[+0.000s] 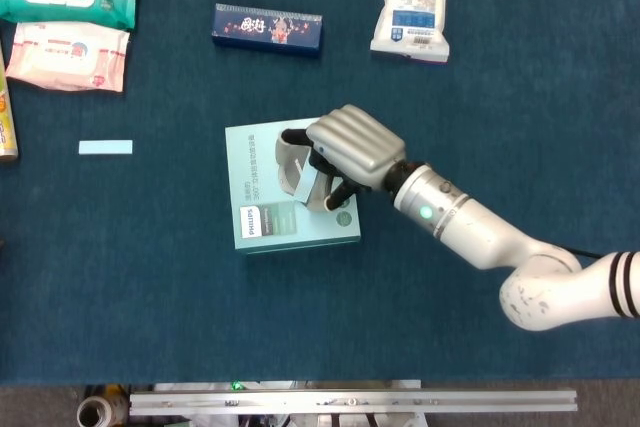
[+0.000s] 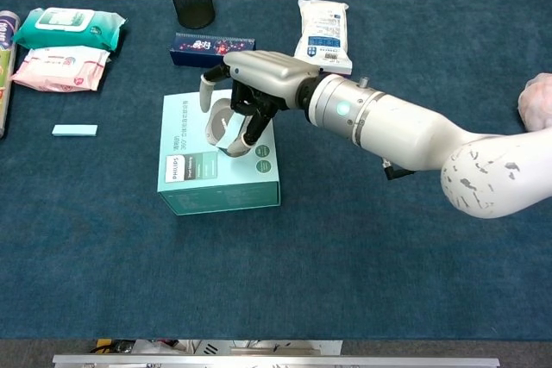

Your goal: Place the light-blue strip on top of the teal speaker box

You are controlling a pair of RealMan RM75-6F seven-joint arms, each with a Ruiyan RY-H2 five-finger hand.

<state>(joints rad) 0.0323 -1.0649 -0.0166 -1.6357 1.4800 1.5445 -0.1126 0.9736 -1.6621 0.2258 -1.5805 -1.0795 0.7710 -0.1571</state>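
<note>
Right hand over the box, a strip between its fingers; another strip apart at left of frame.

Head view: the right hand sits over the teal box at centre frame, fingers curled downward with a light-blue strip between them; contact with the lid cannot be told. Another strip lies flat on the blue tabletop at left, well apart from the box. Chest view: the right hand hangs over the box, fingers bent inward, the light-blue strip between them. The other strip lies at left of frame, below two wipes packs. The left hand appears in neither view.
</note>
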